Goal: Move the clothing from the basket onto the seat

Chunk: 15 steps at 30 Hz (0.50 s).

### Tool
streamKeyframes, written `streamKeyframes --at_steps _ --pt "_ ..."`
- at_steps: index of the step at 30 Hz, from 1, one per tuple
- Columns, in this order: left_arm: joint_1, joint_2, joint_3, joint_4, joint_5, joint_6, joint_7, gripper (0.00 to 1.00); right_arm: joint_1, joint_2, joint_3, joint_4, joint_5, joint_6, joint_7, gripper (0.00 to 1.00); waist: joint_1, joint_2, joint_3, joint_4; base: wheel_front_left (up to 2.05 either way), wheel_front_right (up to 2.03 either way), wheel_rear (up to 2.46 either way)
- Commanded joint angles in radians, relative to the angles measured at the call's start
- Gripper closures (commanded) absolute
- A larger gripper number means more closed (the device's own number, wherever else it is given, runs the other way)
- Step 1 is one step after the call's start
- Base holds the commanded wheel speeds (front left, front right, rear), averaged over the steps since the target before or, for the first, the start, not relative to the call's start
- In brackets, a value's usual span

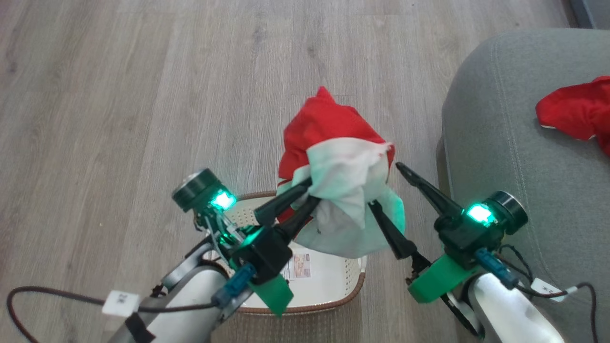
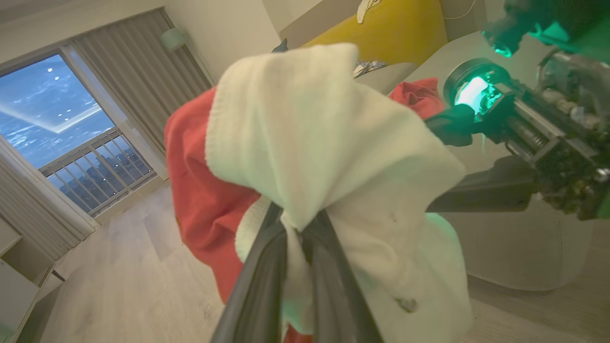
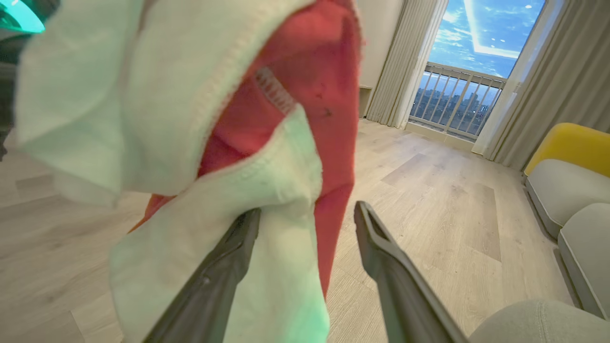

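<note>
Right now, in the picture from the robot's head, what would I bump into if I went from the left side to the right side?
left gripper, pinching cloth → red-and-white garment → right gripper, open → seat → red garment lying on it

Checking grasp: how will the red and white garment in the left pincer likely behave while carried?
Probably floppy: the garment droops in folds around the left pincer. Likely light: one pinched fold holds it above the basket. It may snag the open right pincer.
</note>
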Motion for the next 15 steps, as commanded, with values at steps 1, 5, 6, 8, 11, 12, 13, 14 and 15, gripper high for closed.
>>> streamKeyframes --at_steps 1,5,6,8,11,12,13,14,15 --pt "-0.058 0.022 0.022 -0.043 -0.012 0.000 -0.009 1.00 -0.038 -0.011 0.028 -0.023 -0.009 0.000 -0.006 0.00 0.0000 0.0000 -0.001 -0.001 0.00 0.00 0.00" --pt "-0.074 0.037 -0.029 -0.045 -0.024 -0.002 -0.009 1.00 -0.059 -0.034 0.060 0.000 -0.023 0.000 -0.006 0.00 0.0000 0.0000 0.000 -0.004 0.00 0.00 0.00" --pt "-0.078 0.040 -0.041 -0.043 -0.028 -0.003 -0.009 1.00 -0.064 -0.040 0.068 0.004 -0.027 0.000 -0.006 0.00 0.0000 0.0000 0.001 -0.005 0.00 0.00 0.00" --pt "-0.085 0.045 -0.065 -0.038 -0.036 -0.004 -0.009 1.00 -0.075 -0.048 0.084 0.013 -0.032 0.000 -0.006 0.00 0.0000 0.0000 0.001 -0.005 0.00 0.00 0.00" --pt "-0.095 0.051 -0.101 -0.032 -0.048 -0.006 -0.009 1.00 -0.091 -0.055 0.107 0.026 -0.039 0.000 -0.006 0.00 0.0000 0.0000 0.001 -0.004 0.00 0.00 0.00" --pt "-0.099 0.053 -0.112 -0.029 -0.052 -0.007 -0.009 1.00 -0.097 -0.057 0.117 0.031 -0.042 0.000 -0.006 0.00 0.0000 0.0000 0.001 -0.003 0.00 0.00 0.00" --pt "-0.103 0.054 -0.123 -0.027 -0.057 -0.007 -0.009 1.00 -0.102 -0.059 0.126 0.036 -0.044 0.000 -0.006 0.00 0.0000 0.0000 0.001 -0.002 0.00 0.00 0.00" --pt "-0.106 0.055 -0.132 -0.026 -0.061 -0.008 -0.009 1.00 -0.106 -0.061 0.137 0.042 -0.047 0.000 -0.006 0.00 0.0000 0.0000 0.001 0.000 0.00 0.00 0.00" --pt "-0.109 0.055 -0.138 -0.024 -0.066 -0.008 -0.009 1.00 -0.111 -0.064 0.149 0.048 -0.050 0.000 -0.006 0.00 0.0000 0.0000 0.001 0.002 0.00 0.00 0.00"
